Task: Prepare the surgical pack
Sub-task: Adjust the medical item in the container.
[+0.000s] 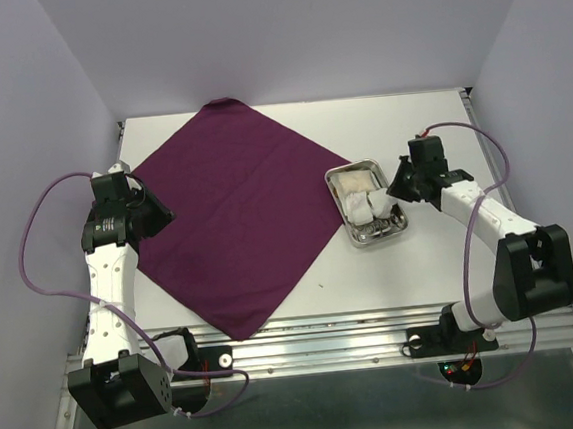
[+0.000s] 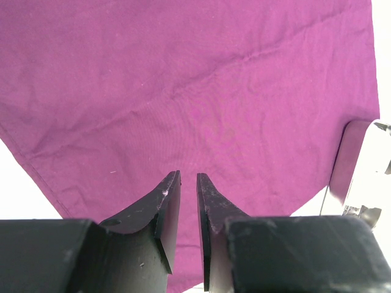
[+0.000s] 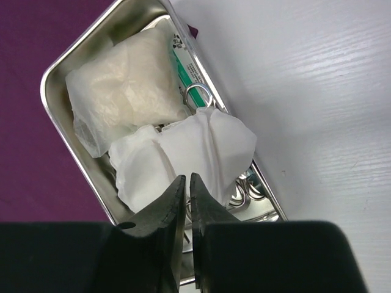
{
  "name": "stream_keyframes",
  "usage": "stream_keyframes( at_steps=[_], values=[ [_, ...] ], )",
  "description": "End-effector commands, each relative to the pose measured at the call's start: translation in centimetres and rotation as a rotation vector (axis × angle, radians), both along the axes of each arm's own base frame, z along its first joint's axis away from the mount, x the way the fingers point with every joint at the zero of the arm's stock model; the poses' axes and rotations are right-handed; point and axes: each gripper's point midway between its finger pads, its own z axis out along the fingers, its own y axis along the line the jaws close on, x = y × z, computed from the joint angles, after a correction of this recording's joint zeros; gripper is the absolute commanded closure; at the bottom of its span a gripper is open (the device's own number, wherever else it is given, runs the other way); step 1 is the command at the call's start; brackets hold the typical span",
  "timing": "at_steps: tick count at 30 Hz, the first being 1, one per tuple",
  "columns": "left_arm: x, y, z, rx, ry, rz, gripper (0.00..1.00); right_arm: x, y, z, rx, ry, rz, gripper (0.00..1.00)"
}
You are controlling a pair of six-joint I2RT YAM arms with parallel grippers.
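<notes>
The dark purple cloth (image 1: 236, 214) lies flat as a diamond on the white table; it fills the left wrist view (image 2: 183, 91). The steel tray (image 1: 377, 243) stands at the cloth's right corner, its left side on the cloth edge. It holds white gauze pads (image 3: 183, 152) and thin metal instruments (image 3: 244, 192). My left gripper (image 1: 161, 217) hovers over the cloth's left corner, jaws nearly together and empty (image 2: 188, 177). My right gripper (image 1: 397, 187) is just right of the tray, shut and empty, its tips (image 3: 185, 177) above the gauze.
A cream gauze pad (image 3: 122, 91) and a green packet (image 3: 183, 67) lie in the tray's far end. Bare white table (image 1: 429, 122) lies right of and behind the tray. Grey walls close in the sides and back.
</notes>
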Motion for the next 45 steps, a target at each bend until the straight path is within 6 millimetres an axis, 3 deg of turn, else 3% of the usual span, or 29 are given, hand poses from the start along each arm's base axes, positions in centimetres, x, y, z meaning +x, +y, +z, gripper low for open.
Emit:
stream_keyframes(
  at_steps=[1,8,14,21,32,36,42,45],
  values=[
    [0.2,-0.2,0.7,0.010,-0.040,-0.021,0.71,1.6,0.8,1.5,0.022,-0.050,0.032,0.88],
    [0.3,-0.3,0.9,0.009,-0.041,-0.023,0.71,1.1,-1.7,0.3,-0.077,-0.030,-0.070,0.88],
    [0.4,-0.3,1.1,0.007,-0.046,-0.023,0.71,1.6,-2.5,-0.9,-0.118,0.003,-0.102,0.88],
    [0.4,-0.2,1.0,0.008,-0.043,-0.021,0.71,2.9,-1.4,-2.9,-0.099,0.040,-0.046,0.90],
    [0.6,-0.2,0.8,0.004,-0.038,-0.017,0.71,3.0,0.7,-5.0,-0.024,0.086,0.039,0.92],
    [0.8,-0.3,0.8,-0.002,-0.041,-0.017,0.71,2.9,1.0,-3.8,-0.013,0.071,0.055,0.92],
    [0.9,-0.3,0.7,-0.003,-0.038,-0.014,0.72,3.4,-0.5,2.2,-0.060,-0.067,-0.004,0.91],
    [0.8,-0.4,0.6,-0.007,-0.036,-0.016,0.72,3.5,-0.5,4.1,-0.059,-0.105,0.000,0.91]
  ],
)
